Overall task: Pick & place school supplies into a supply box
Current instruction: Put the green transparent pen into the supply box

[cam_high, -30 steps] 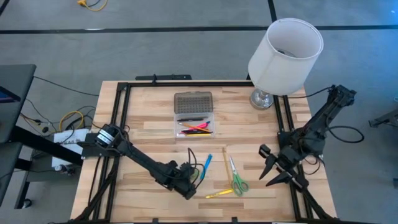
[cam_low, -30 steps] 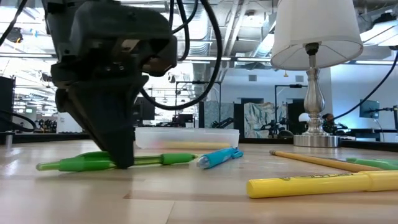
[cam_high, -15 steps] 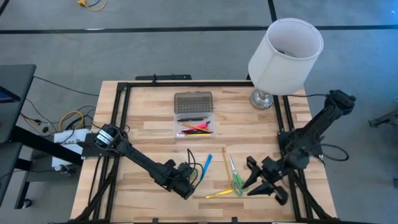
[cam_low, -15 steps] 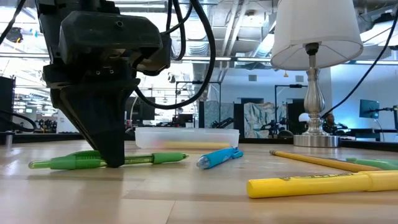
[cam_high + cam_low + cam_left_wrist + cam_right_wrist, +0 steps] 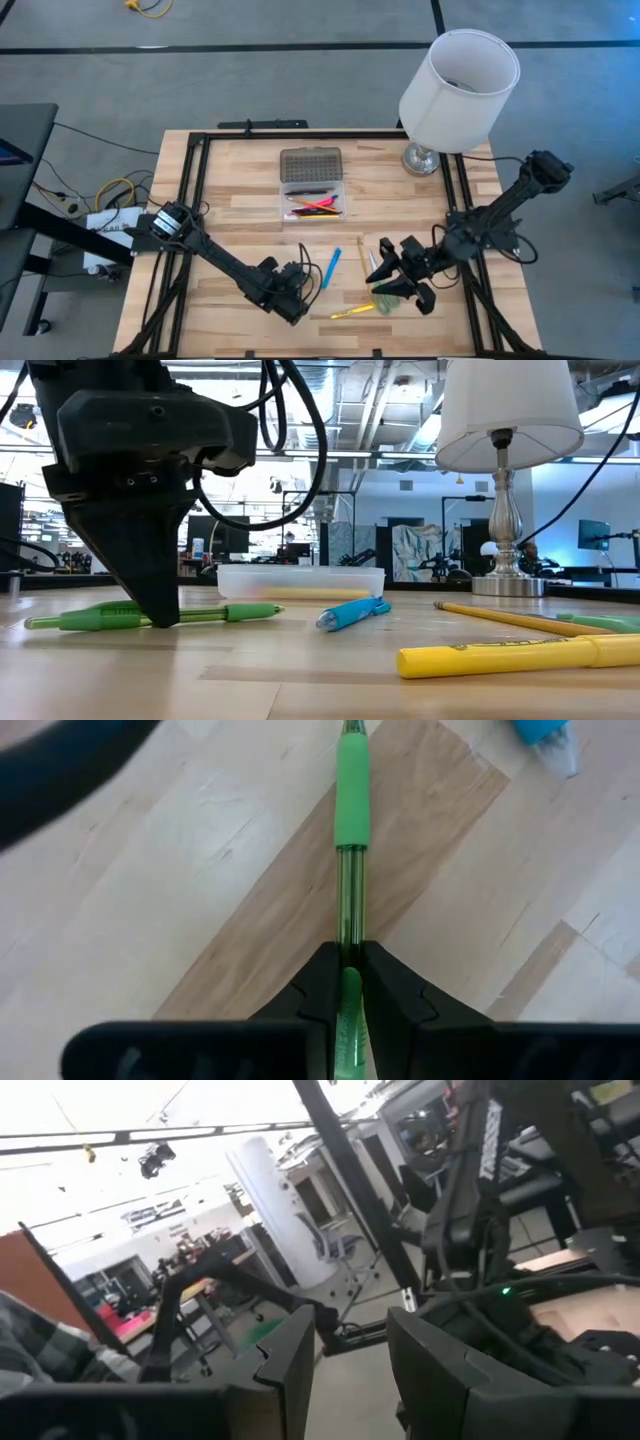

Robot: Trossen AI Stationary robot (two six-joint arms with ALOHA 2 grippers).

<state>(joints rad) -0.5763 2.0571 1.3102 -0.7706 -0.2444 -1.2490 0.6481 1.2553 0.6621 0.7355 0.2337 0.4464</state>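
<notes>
My left gripper [image 5: 291, 292] [image 5: 160, 615] stands on the near part of the table, shut on a green pen [image 5: 235, 613] [image 5: 351, 810] that lies flat on the wood. My right gripper [image 5: 385, 272] [image 5: 350, 1360] is open and points level toward the table's left, over the green-handled scissors [image 5: 385, 298] and a pencil [image 5: 361, 255]. A blue marker [image 5: 333, 267] [image 5: 350, 613] and a yellow marker [image 5: 352, 312] [image 5: 520, 655] lie nearby. The supply box [image 5: 312, 203] [image 5: 300, 580] sits at mid-table holding several pens, its grey lid [image 5: 310, 163] folded open behind it. My left gripper pinches the green pen's clear barrel [image 5: 349, 935], about mid-length just behind the green rubber grip, between its two fingers [image 5: 318, 982]. The fingers come from above, pointing down, across the pen. The pen lies level on the table, both ends sticking out.
A white-shaded lamp [image 5: 459, 88] [image 5: 505, 470] stands at the table's far right corner. A black frame [image 5: 190, 190] runs along the table's edges. Bare wood lies left of the supply box and along the near left.
My left gripper has slid toward the table's left, staying shut, dragging the green pen along the wood with it. My right gripper has swung from the right edge toward the table's left and now stands over the scissors.
</notes>
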